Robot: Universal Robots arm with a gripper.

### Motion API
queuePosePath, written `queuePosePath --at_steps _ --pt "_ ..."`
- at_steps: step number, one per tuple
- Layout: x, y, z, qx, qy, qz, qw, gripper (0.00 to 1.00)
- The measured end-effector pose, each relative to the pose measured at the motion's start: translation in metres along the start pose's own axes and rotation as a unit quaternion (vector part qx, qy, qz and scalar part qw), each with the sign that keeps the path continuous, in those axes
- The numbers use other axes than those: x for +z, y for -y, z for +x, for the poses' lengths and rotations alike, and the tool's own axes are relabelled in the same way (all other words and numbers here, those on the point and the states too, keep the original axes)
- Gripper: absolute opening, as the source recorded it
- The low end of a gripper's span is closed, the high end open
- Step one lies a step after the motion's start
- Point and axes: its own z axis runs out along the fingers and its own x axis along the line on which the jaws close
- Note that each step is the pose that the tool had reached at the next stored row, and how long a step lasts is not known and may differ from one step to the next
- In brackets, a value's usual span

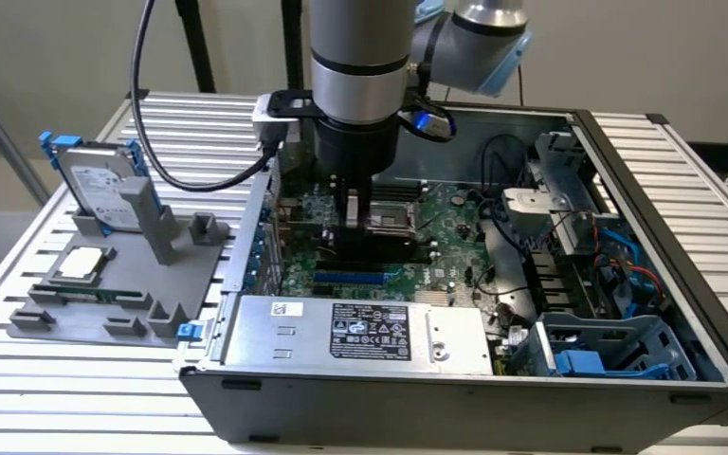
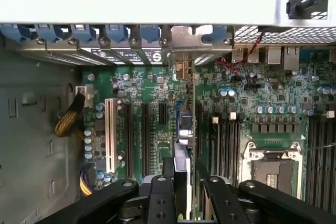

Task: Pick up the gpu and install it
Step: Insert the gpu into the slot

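Item: thin, flat, rectangular gpu (image 2: pixel 184 129), seen edge-on in the wrist view, with a dark face and a silver metal bracket at one end. It stands upright over the green motherboard (image 2: pixel 152 93), among the long black expansion slots and beside one white slot (image 2: pixel 109 135). The bracket end meets the rear wall of the case under a row of blue plastic clips (image 2: pixel 115 32). Whether the card is fully seated cannot be told. Holder: black gripper (image 2: pixel 186 187) on a smooth silver cylindrical arm, with matte black bolted fingers (image 2: pixel 160 200) pinching the card's upper edge from both sides. In the exterior view the gripper (image 1: pixel 361 223) reaches straight down into the open case, with the gpu (image 1: pixel 364 251) below it. Enclosure: dark grey sheet-steel computer case (image 1: pixel 667 398), lying open, with a boxy silver power supply (image 1: pixel 352 332) bearing a black label along the near wall. Adjacent: grey moulded plastic fixture tray (image 1: pixel 86 313) at the exterior view's left, with a silver hard drive in a blue frame (image 1: pixel 96 185) standing upright in it. Support: ribbed aluminium-slat counter (image 1: pixel 73 379).
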Motion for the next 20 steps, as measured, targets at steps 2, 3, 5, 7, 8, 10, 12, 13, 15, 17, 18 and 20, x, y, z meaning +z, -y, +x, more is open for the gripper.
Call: queuePosePath --at_steps 2,3,5,7,8,10,12,13,15,17,18,20 --pt "0.0036 -0.0001 0.000 0.000 0.0001 0.0000 1.0000 0.00" --pt "0.0053 -0.0002 0.000 0.000 0.0000 0.0000 1.0000 0.00" --pt "0.0091 -0.0004 0.001 0.000 0.0000 -0.0001 1.0000 0.00" --pt "0.0127 -0.0003 0.002 0.000 0.0001 0.0000 1.0000 0.00" --pt "0.0145 -0.0003 0.002 0.000 0.0001 0.0001 1.0000 0.00" --pt "0.0173 -0.0003 0.003 0.000 0.0000 0.0000 1.0000 0.00" --pt "0.0175 -0.0003 0.003 0.000 0.0000 -0.0002 1.0000 0.00" --pt "0.0175 -0.0003 0.003 0.000 -0.0001 -0.0005 1.0000 0.00" --pt "0.0183 -0.0003 0.003 0.000 0.0001 -0.0013 1.0000 0.00" --pt "0.0189 -0.0003 0.004 0.000 0.0000 -0.0023 1.0000 0.00" --pt "0.0191 -0.0003 0.004 0.000 0.0000 -0.0028 1.0000 0.00" --pt "0.0194 -0.0003 0.004 0.000 0.0000 -0.0037 1.0000 0.00"
